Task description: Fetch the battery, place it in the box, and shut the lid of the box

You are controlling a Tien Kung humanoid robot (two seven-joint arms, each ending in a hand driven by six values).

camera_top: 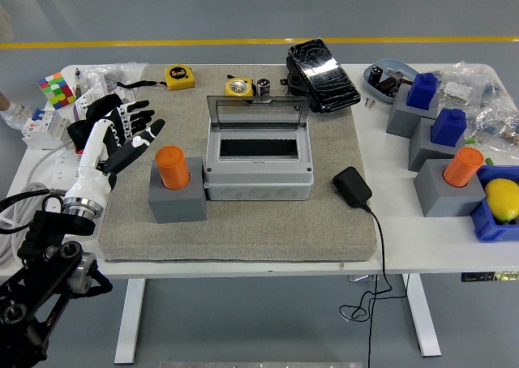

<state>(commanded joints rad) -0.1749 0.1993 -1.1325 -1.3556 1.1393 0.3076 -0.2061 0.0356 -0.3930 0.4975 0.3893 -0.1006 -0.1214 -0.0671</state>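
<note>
On the grey mat (pixel 243 230) that covers the middle of the tabletop (pixel 422 246), your box (pixel 258 153) sits with its clear lid (pixel 258 110) standing open at the back, the slot in its top uncovered. Your battery (pixel 264 88) stands upright just behind that lid, next to a yellow tape measure (pixel 238 87), so the raised lid lies between it and the near side. Your left robot hand (pixel 117 131) hovers over the mat's left edge with fingers spread apart, holding nothing. Just to its right an orange cylinder (pixel 172 167) sits in a grey block (pixel 177 199), and that block stands close beside the box's left wall, between your hand and the box. Your right arm does not show.

Watch the clutter around you: a second tape measure (pixel 180 77) lies behind the hand, with a colour cube (pixel 55 88) and plastic bags at the far left. A black case (pixel 322 74) rests at the mat's far right corner, near the battery. A black adapter (pixel 352 186) lies right of the box, its cable trailing off the near edge. Further right, well apart from the box, stand grey blocks topped with blue pieces (pixel 422 90) and another orange cylinder (pixel 463 166), a blue bin (pixel 486 222) holding a lemon (pixel 503 199), and a bowl (pixel 379 66) of small parts
</note>
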